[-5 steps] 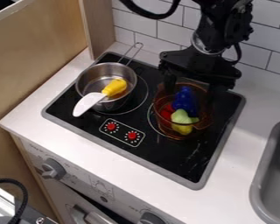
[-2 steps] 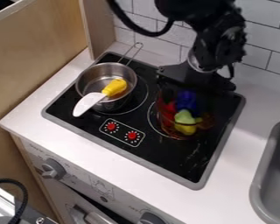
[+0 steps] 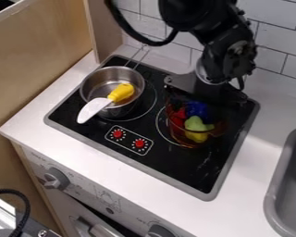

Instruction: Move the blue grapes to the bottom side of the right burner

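Blue grapes point(image 3: 197, 110) — seemingly under tool point(image 3: 207, 91)

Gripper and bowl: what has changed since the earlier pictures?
The gripper has come down over the amber bowl; it does not hold the blue grapes. The yellow-green piece sits slightly further right. The pot and knife stayed put.

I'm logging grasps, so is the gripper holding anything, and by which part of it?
It is holding nothing: the gripper hangs over the amber bowl, at the blue grapes, and its jaws are open.
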{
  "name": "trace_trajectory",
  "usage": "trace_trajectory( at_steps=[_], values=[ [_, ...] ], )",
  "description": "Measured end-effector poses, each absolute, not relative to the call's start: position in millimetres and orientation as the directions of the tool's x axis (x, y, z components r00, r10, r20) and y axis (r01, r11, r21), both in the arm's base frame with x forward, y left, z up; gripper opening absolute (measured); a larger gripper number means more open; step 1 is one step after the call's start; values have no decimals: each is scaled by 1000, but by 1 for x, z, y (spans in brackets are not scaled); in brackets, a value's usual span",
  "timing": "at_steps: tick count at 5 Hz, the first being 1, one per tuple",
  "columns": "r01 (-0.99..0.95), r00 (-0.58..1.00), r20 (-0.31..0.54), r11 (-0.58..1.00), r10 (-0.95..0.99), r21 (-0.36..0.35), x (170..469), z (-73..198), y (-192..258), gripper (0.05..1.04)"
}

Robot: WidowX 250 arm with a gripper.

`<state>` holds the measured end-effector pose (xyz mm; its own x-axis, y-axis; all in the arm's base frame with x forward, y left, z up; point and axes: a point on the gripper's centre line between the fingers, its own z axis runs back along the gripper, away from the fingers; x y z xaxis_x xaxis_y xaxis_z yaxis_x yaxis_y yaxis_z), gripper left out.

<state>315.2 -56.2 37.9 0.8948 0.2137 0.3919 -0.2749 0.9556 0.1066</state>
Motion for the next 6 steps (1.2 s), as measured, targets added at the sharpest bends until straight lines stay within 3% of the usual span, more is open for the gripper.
trace_trajectory(
  at_steps=[1, 2, 3, 4, 6],
  values=[
    [-276, 887, 405, 957, 220, 86, 317, 37, -56, 948],
    [-278, 885, 407, 958, 228, 66, 319, 37, -55, 691],
    [-274, 891, 391, 960, 230, 62, 317, 40, -54, 573],
    [-274, 900, 368, 960, 232, 64, 314, 42, -52, 509],
    [-270, 923, 308, 958, 231, 92, 307, 63, -47, 509]
  ],
)
